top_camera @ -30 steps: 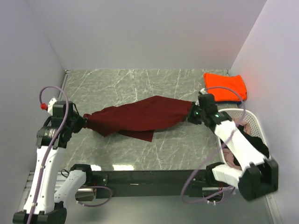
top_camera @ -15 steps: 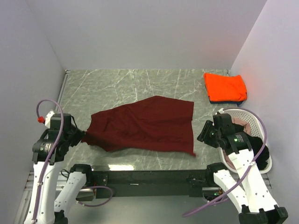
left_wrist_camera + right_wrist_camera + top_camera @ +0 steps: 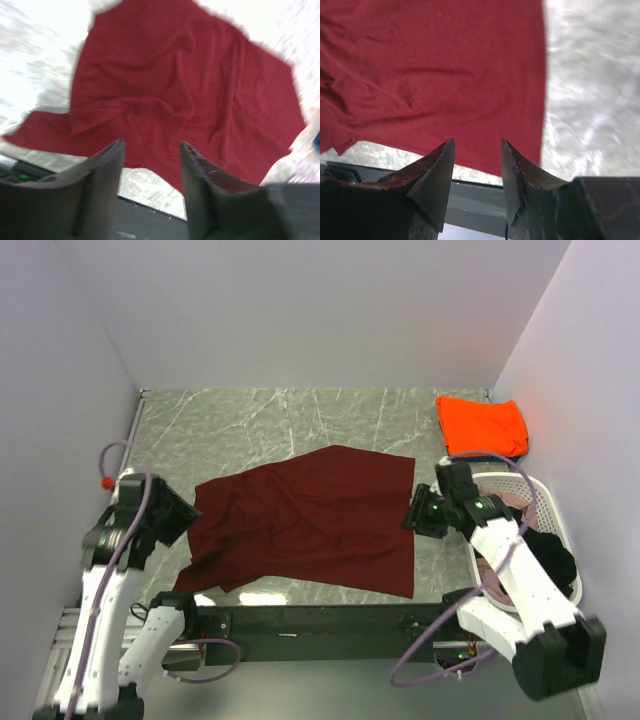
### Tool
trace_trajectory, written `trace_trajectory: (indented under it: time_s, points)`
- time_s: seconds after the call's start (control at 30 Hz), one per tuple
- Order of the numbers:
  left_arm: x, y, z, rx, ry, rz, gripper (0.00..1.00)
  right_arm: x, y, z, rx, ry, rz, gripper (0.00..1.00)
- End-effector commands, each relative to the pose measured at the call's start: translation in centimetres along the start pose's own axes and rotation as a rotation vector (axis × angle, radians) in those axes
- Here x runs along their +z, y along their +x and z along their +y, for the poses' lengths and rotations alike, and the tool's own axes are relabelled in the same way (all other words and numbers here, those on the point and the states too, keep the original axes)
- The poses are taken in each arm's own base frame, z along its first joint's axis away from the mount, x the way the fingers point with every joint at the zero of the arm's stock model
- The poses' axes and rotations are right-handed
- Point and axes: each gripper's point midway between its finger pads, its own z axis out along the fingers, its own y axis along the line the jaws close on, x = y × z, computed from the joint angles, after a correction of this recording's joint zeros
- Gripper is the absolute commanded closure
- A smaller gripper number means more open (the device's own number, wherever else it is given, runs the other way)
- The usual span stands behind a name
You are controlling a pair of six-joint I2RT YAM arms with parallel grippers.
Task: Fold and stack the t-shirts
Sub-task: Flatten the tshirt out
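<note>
A dark maroon t-shirt [image 3: 310,520] lies spread on the marble table, somewhat wrinkled at its left side; it fills the left wrist view [image 3: 185,90] and the right wrist view [image 3: 435,75]. My left gripper [image 3: 185,515] hovers at the shirt's left edge, open and empty [image 3: 151,147]. My right gripper [image 3: 415,512] is at the shirt's right edge, also open with nothing between its fingers [image 3: 477,145]. A folded bright orange t-shirt [image 3: 482,426] rests on a dark blue one at the far right corner.
A white perforated basket [image 3: 545,502] with black and pale pink cloth inside stands at the right, under my right arm. The table's near edge and black rail [image 3: 320,618] run just below the shirt. Walls close in the left, back and right.
Both grippers let go of the maroon shirt, which dropped from a stretched hanging bundle to lying spread flat. The right gripper opened first, then the left; both arms drew back to the shirt's edges.
</note>
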Motion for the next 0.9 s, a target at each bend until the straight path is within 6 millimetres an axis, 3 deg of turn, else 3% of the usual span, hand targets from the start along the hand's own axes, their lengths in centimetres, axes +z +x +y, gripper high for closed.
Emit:
trace_trajectory:
  time_s: [0.0, 0.03, 0.27, 0.4, 0.63, 0.8, 0.83, 0.87]
  points:
    - [3.5, 1.7, -2.7, 0.061, 0.089, 0.127, 0.49, 2.4, -1.4, 2.8, -0.068, -0.083, -0.008, 0.51]
    - [5.1, 2.0, -3.4, 0.066, 0.103, 0.150, 0.51, 3.5, -0.9, 3.0, -0.077, -0.074, 0.033, 0.52]
    - [11.9, 2.4, -5.3, 0.145, 0.052, 0.182, 0.58, 8.8, -2.4, 5.1, -0.085, -0.072, 0.068, 0.55]
    - [15.8, 3.7, -4.7, 0.183, -0.028, 0.247, 0.68, 11.5, -3.2, 4.1, -0.128, 0.011, 0.105, 0.56]
    - [21.8, 6.3, -2.9, 0.205, -0.153, 0.359, 0.71, 15.2, -4.1, 3.6, -0.106, 0.054, 0.163, 0.57]
    - [25.4, 5.5, -3.3, 0.227, -0.217, 0.348, 0.73, 17.4, -6.8, 2.6, -0.068, 0.098, 0.166, 0.56]
    - [26.7, 5.1, -3.7, 0.234, -0.234, 0.346, 0.73, 18.2, -6.9, 1.6, -0.048, 0.123, 0.193, 0.56]
    - [27.4, 4.9, -4.0, 0.241, -0.242, 0.348, 0.73, 18.5, -8.4, 2.3, -0.051, 0.102, 0.177, 0.56]
